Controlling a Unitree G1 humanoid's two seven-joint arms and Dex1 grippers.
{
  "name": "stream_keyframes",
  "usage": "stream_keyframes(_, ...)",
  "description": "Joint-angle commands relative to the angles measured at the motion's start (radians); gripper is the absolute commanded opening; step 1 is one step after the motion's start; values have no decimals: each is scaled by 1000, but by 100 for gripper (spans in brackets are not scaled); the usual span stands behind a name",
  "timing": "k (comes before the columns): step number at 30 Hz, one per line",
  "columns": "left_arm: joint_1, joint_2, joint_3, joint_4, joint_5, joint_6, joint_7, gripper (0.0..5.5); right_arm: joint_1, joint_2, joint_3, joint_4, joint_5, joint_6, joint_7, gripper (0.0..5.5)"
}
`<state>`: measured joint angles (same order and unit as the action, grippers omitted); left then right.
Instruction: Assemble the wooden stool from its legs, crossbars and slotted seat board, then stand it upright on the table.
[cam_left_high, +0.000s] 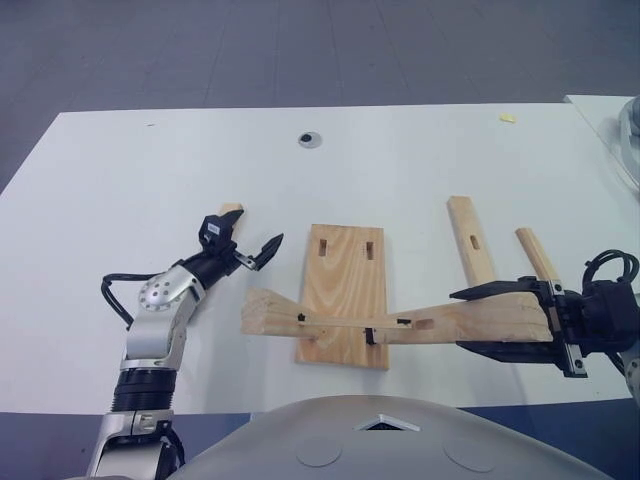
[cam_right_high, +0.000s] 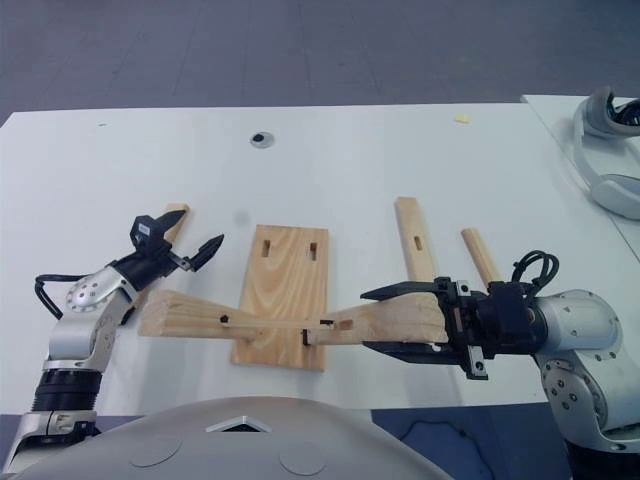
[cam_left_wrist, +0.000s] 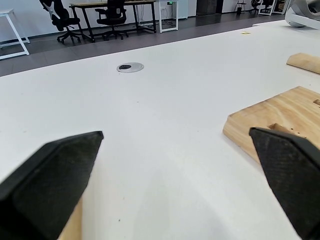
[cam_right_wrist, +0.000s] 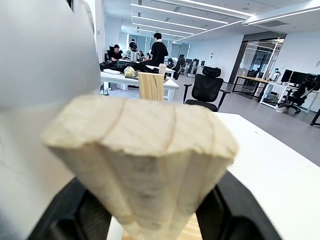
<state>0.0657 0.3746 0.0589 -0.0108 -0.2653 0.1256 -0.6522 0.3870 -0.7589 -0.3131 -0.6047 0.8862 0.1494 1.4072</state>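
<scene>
My right gripper (cam_left_high: 470, 320) is shut on a joined frame: a leg (cam_left_high: 485, 318), a thin crossbar (cam_left_high: 345, 323) and a second leg (cam_left_high: 268, 312). It holds the frame upright on the near end of the slotted seat board (cam_left_high: 343, 270), which lies flat mid-table. That leg's end grain (cam_right_wrist: 145, 150) sits between the black fingers (cam_right_wrist: 85, 215). My left gripper (cam_left_high: 248, 230) is open, low over the table left of the board, beside a short wooden piece (cam_left_high: 233, 210). A slotted leg (cam_left_high: 470, 240) and a thin stick (cam_left_high: 537, 255) lie loose to the right.
A round cable grommet (cam_left_high: 311, 140) sits in the table at the back centre, and a small yellow scrap (cam_left_high: 508, 118) at the back right. A white headset (cam_right_high: 610, 150) rests on the neighbouring table to the right. Bare white tabletop (cam_left_high: 150, 170) lies at the back left.
</scene>
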Motion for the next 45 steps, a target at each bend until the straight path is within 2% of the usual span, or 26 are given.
stream_keyframes(1, -9, 13, -4, -16, 1, 8, -2, 540, 45, 24, 24, -41, -64, -19, -37, 207)
stream_keyframes(9, 14, 15, -1, -31, 1, 13, 2, 540, 83, 15, 35, -103, -115, -8, -155, 207)
stream_keyframes(15, 62, 1, -1, -55, 4, 10, 24, 540, -41, -12, 22, -98, -120, 97, -357, 207)
stream_keyframes(19, 74, 0, -1, -60, 2, 11, 29, 540, -55, -20, 28, -135, -99, 140, -404, 207)
stream_keyframes(26, 86, -15, -16, -68, 3, 6, 44, 540, -59, -63, 21, -93, -33, 166, -308, 207)
stream_keyframes(36, 123, -53, -33, -84, 4, 2, 69, 540, -303, -71, 100, 73, -71, 173, -261, 207)
stream_keyframes(45, 131, -49, -29, -72, 5, -2, 72, 540, -253, -64, 81, 26, -30, 206, -250, 207)
